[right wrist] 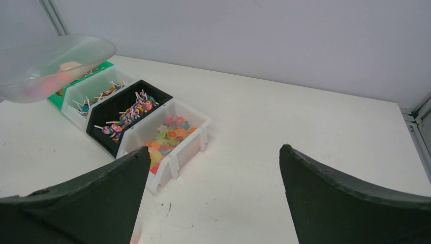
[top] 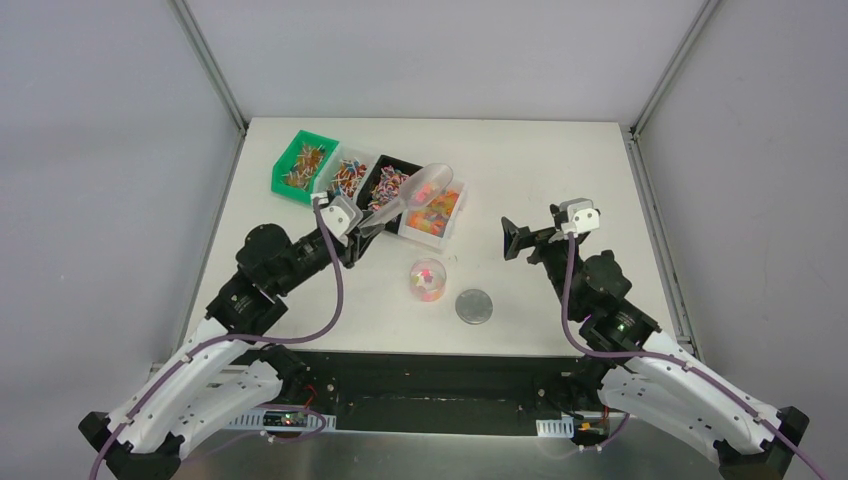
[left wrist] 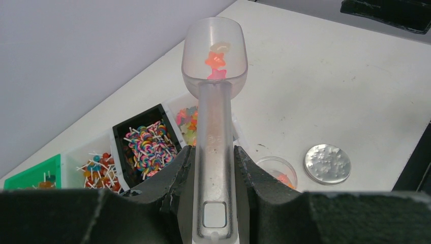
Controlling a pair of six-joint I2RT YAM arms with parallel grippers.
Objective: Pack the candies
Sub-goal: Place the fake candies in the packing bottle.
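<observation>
- Currently mid-transfer, by the look of it: left gripper (left wrist: 213, 155) clamped on scoop (left wrist: 214, 51) handle, a few candies (left wrist: 216, 61) in its bowl, raised over the bins (right wrist: 188, 147).
- Right gripper (right wrist: 211, 175) wide open, empty.
- Next, likely: swing over cup (top: 428, 279), tip slowly.

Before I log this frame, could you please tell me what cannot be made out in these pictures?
1. Cup: left wrist view, partly hidden behind the jaws of the left gripper; its candies too small to count from above.
2. Scoop: right wrist view, cut by the left edge; contents blurred through its wall.
3. Green bin: left wrist view, mostly covered by the gripper body.
4. Lid: absent from the right wrist view.
</observation>
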